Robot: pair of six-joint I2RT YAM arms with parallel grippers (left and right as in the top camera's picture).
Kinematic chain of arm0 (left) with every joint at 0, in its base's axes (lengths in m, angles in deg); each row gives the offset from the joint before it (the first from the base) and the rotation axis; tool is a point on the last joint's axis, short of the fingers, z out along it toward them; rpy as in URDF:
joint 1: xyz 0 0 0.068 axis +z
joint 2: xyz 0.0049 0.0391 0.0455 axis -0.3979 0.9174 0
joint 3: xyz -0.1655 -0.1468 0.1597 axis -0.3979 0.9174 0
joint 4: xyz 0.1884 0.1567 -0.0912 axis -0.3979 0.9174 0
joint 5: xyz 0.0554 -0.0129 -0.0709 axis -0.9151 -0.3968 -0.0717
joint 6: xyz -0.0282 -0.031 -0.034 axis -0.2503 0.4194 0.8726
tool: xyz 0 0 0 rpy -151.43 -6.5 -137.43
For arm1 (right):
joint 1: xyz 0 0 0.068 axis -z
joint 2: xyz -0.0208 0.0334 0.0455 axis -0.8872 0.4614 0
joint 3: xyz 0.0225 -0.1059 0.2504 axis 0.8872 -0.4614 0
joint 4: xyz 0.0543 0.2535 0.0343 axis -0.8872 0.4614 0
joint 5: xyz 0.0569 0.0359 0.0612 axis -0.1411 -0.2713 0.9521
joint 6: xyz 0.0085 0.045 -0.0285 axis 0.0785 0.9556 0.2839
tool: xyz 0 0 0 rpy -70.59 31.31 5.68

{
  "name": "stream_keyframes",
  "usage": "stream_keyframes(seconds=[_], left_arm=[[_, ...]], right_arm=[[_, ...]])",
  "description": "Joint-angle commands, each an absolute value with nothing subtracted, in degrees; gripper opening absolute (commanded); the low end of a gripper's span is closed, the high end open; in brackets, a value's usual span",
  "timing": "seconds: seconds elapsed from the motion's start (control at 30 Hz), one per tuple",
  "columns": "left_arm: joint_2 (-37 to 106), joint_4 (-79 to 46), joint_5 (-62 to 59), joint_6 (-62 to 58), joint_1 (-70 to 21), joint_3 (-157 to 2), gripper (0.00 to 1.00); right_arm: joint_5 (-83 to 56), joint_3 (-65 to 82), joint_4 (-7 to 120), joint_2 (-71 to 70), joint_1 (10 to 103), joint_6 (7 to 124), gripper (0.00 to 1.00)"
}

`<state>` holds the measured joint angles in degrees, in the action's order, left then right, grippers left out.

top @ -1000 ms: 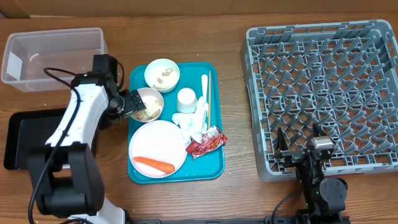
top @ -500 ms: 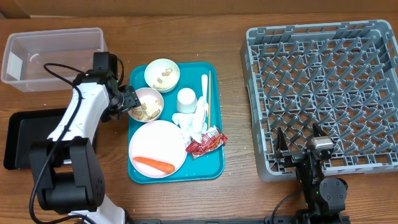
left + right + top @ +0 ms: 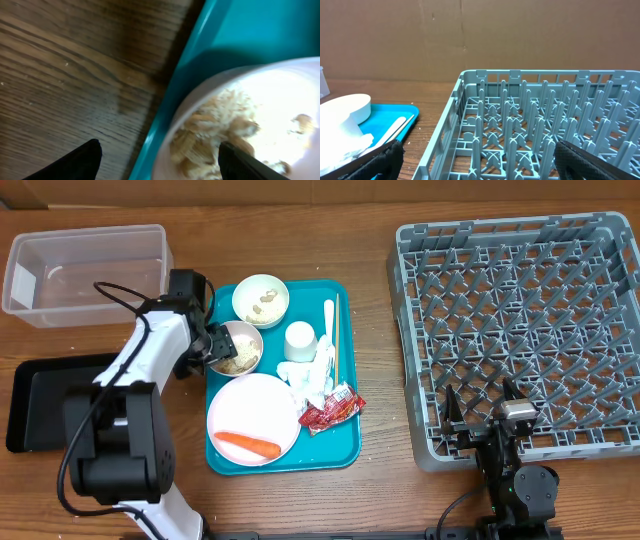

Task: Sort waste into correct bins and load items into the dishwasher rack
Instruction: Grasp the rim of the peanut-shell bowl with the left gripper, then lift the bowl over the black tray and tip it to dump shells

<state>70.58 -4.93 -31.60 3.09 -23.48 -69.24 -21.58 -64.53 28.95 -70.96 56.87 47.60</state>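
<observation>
While the left claw (image 3: 212,348) is spread across the left rim of the rice bowl (image 3: 240,348), one finger (image 3: 82,161) is seen over the wooden surface (image 3: 60,65) and the other over the food inside, with nothing pinched. The bowl is set at the far left of the teal tray (image 3: 340,448), beside a second bowl (image 3: 261,300), a cup (image 3: 299,340), napkins (image 3: 312,375), a red wrapper (image 3: 330,410) and a plate (image 3: 250,405) bearing a carrot (image 3: 246,445). The clear tub (image 3: 85,272) and black tray (image 3: 40,395) are placed further left. The right claw (image 3: 480,412) is seen spread and empty at the near edge of the dishwasher rack (image 3: 520,330).
</observation>
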Motion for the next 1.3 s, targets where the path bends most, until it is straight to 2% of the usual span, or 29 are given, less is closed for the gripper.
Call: stream_keyframes(seconds=[0.0, 0.33, 0.53, 0.67, 0.9, 1.27], left_arm=[[71.1, -5.1, -33.5, 3.0, -23.4, -68.8, 0.7], [71.1, -1.6, -33.5, 3.0, -23.4, -71.8, 0.41], [71.1, -1.0, -33.5, 3.0, -23.4, -72.4, 0.33], [71.0, -0.4, -33.5, 2.6, -23.4, -73.0, 0.2], [71.0, 4.6, -33.5, 2.5, -23.4, -78.1, 0.04], [71.0, 12.7, -33.5, 2.3, -23.4, -85.1, 0.04]], right_arm=[[-21.3, -65.1, 28.6, -71.4, 56.9, 47.6, 1.0], [-21.2, -65.1, 28.6, -71.4, 56.9, 47.6, 1.0], [-21.2, -65.1, 28.6, -71.4, 56.9, 47.6, 1.0], [-21.2, -65.1, 28.6, -71.4, 56.9, 47.6, 1.0], [-21.3, -65.1, 28.6, -71.4, 56.9, 47.6, 1.0], [-21.3, -65.1, 28.6, -71.4, 56.9, 47.6, 1.0]])
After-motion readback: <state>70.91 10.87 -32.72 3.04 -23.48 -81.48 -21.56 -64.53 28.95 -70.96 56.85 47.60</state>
